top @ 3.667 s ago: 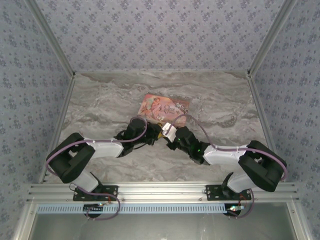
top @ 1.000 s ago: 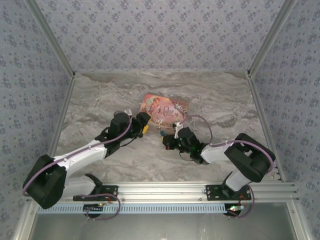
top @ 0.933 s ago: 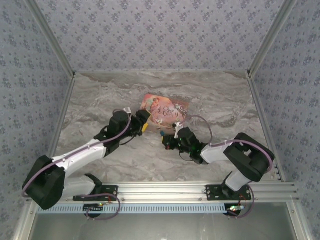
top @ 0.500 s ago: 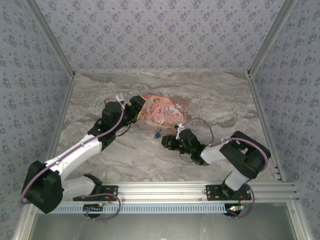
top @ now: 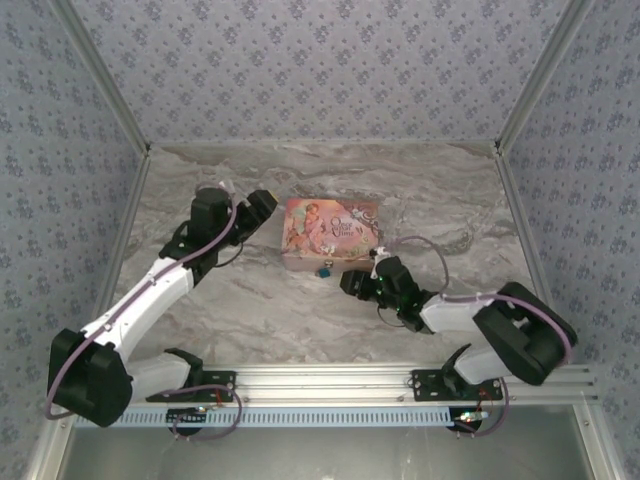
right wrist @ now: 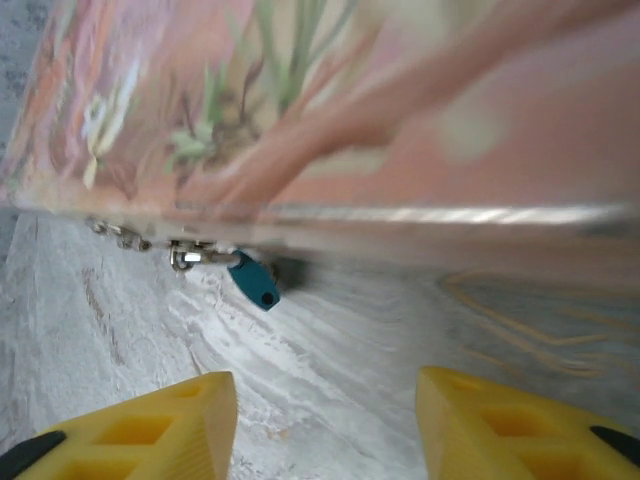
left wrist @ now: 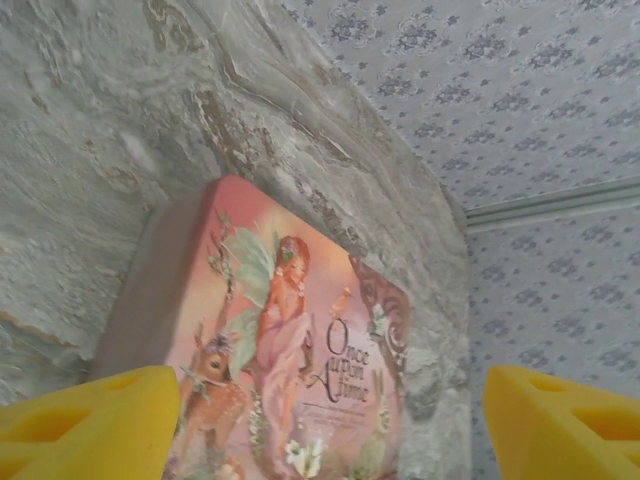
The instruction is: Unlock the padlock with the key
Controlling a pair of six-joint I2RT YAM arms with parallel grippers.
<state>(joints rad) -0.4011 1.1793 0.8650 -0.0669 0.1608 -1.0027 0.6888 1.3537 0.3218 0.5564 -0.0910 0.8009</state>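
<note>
Across the marble table (top: 200,300), my biggest landmark is the pink tin (top: 332,230), lying flat mid-table with its fairy picture facing up. Left gripper (top: 262,203) hangs just off the tin's left end, its yellow fingers (left wrist: 90,420) spread wide with nothing between them. Right gripper (top: 350,283) sits low near the tin's front edge, a little right of the lock, its fingers parted and empty.

Now the padlock (right wrist: 252,280): tiny, with a blue-teal body and one dark dot on its face. Its thin silvery shackle (right wrist: 185,258) is hooked at the clasp on the tin's front wall, and the body lies tilted on the marble. From above it's just a teal speck. My right wrist view blurs the lid badly, and the clasp is only small glinting bits. I can't make out the key, and I can't tell whether the shackle is sprung.
</note>
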